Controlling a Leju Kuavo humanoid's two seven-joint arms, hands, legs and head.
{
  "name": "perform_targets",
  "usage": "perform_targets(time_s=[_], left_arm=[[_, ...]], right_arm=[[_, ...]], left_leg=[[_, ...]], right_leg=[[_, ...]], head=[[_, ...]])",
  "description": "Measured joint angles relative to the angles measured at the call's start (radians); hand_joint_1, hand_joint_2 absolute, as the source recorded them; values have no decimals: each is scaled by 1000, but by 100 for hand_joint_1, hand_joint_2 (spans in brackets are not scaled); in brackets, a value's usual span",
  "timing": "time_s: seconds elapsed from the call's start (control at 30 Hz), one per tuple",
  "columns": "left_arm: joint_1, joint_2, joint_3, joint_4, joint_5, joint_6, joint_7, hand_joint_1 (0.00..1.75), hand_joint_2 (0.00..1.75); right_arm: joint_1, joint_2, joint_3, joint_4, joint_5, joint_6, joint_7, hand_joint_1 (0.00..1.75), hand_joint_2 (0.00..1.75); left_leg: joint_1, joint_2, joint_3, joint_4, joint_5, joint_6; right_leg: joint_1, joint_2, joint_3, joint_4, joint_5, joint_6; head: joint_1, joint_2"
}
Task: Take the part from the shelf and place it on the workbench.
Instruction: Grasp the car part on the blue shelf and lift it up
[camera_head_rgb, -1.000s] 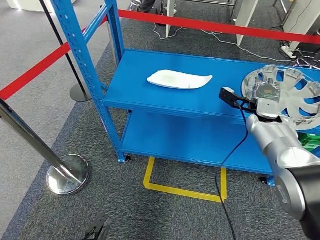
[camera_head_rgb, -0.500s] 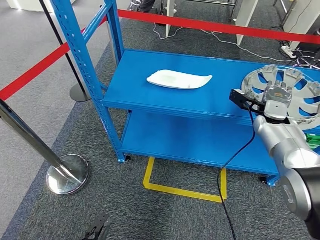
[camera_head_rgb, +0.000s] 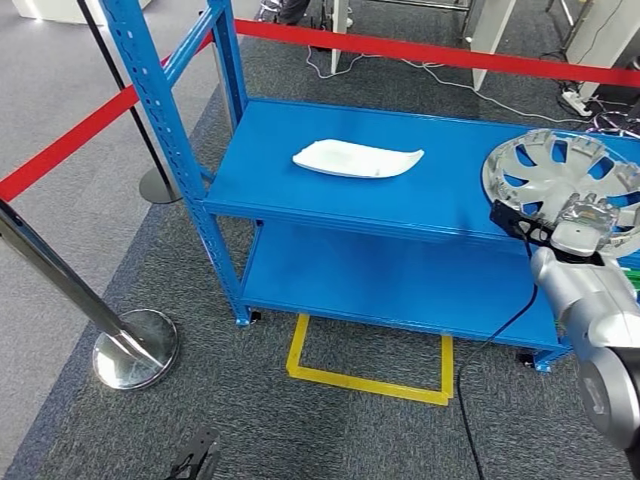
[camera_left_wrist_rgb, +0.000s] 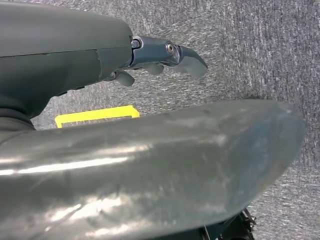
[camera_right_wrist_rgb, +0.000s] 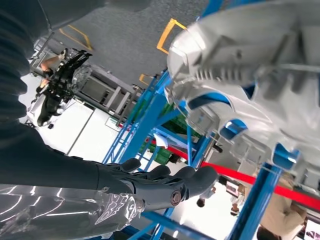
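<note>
At the far left of the head view a chrome stanchion base (camera_head_rgb: 136, 347) stands on the grey carpet with a red barrier belt (camera_head_rgb: 68, 145) running past it; just right of that rises the corner post of the blue shelf (camera_head_rgb: 279, 150). On the upper deck, toward its left-middle, lies a white curved panel (camera_head_rgb: 357, 158), flat and well apart from everything else. Below the shelf's front edge a yellow tape rectangle (camera_head_rgb: 370, 384) marks the floor. At the right end of the upper deck sits the silver wheel cover (camera_head_rgb: 543, 165), the part that seems to be the target, resting on the shelf and not lifted. The right robot hand (camera_head_rgb: 585, 222) is over its near rim, at or just above it; in the right wrist view its dark fingers (camera_right_wrist_rgb: 166, 180) lie stretched out together, with the cover's spokes (camera_right_wrist_rgb: 245, 75) close beyond and nothing between them, so it holds nothing. The left robot hand (camera_left_wrist_rgb: 166, 55) hangs low beside the body above the carpet, fingers loosely extended and apart, idle. The step in hand looks like the reach before the grasp. The next move calls for sliding fingers under or through the rim and closing firmly; the cover is wide, thin and slick, so a 1-handed grip near the edge could tip or slip.
</note>
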Motion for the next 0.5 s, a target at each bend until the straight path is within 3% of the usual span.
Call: perform_targets(time_s=[0.5], left_arm=[[0,0,0,0,6,2,-3,0,0]], right_arm=[[26,0,-23,0,-1,-52,-93,0,175]], left_leg=[[0,0,0,0,0,0]], right_leg=[[0,-1,1,0,0,0]], head=[[0,0]])
